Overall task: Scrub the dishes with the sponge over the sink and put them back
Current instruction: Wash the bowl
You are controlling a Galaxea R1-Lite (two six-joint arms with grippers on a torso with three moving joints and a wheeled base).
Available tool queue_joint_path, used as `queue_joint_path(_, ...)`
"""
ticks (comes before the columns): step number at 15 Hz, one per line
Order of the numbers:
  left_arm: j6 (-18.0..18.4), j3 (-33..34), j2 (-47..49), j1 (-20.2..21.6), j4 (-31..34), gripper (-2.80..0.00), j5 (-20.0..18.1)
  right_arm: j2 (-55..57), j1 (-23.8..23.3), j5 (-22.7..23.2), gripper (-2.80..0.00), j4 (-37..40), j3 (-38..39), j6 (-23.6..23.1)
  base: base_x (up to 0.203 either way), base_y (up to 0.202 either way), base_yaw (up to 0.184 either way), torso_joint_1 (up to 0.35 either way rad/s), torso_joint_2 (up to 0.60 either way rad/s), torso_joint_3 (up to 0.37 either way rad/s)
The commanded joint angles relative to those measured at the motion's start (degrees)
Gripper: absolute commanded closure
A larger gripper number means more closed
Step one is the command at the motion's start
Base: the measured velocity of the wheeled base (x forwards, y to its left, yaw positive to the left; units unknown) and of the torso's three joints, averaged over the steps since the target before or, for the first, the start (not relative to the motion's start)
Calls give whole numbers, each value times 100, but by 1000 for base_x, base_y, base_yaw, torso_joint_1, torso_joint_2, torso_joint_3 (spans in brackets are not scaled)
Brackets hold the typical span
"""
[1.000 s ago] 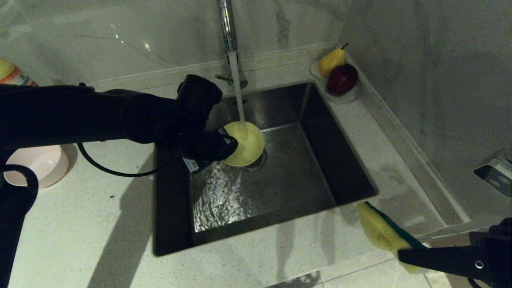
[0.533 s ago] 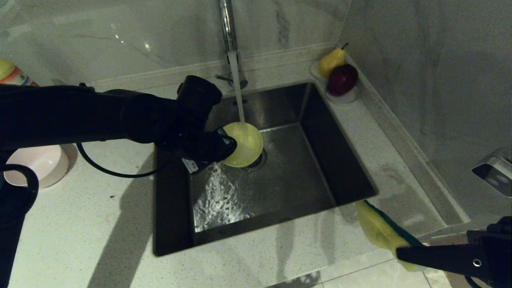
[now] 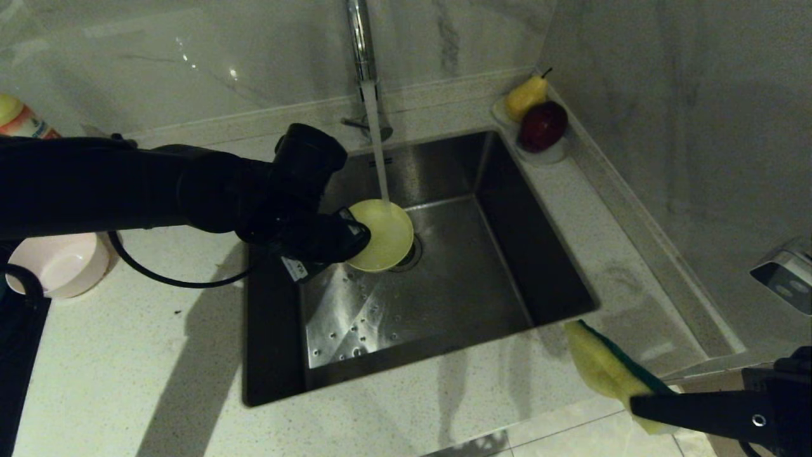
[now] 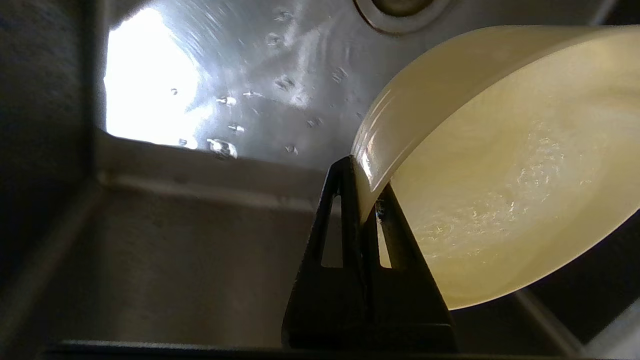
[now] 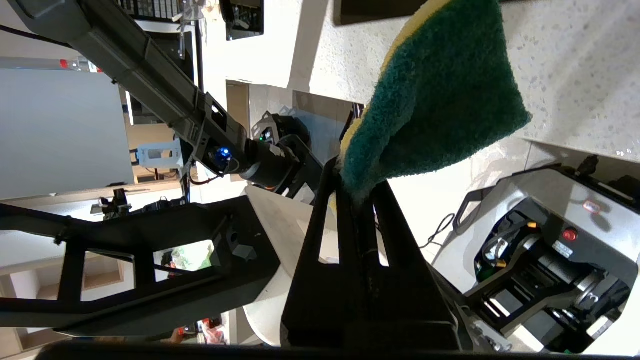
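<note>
where the head view gives a dark arm holding the bowl over the sink, the left wrist view shows the left hand clamped on the rim of the smooth yellow bowl, tilted above the brushed steel floor under the tap stream; the right hand pinches the sponge, coarse green face out, beyond the bench edge; a pink bowl sits far left

Bowl over the sink; sponge right of it.
</note>
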Motion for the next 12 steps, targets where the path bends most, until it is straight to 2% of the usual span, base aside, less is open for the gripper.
queue_joint_path(1, 14, 25, -176, 200, 20, 0, 308, -14, 2, 13, 0, -5, 24, 19, 0, 0, 0, 0, 0, 0)
queue_joint_path(3, 162, 186, -519, 390, -17, 0, 628, -37, -6, 9, 0, -5, 52, 7, 0, 0, 0, 0, 0, 0)
queue_joint_path(4, 412, 288, -748, 467, -75, 0, 867, 10, -15, 4, 0, -5, 59, -1, 0, 0, 0, 0, 0, 0)
queue_joint_path(7, 1581, 697, -1500, 670, -813, 0, 1611, 306, -67, 7, 0, -97, 95, -1, 0, 0, 0, 0, 0, 0)
queue_joint_path(9, 2309, 1418, -2056, 711, -1549, 0, 1742, 352, -59, 12, 0, -141, 99, 10, 0, 0, 0, 0, 0, 0)
queue_joint_path(12, 3629, 2770, -2670, 727, -3462, 0, 1797, 346, -39, 3, 0, -139, 97, 10, 0, 0, 0, 0, 0, 0)
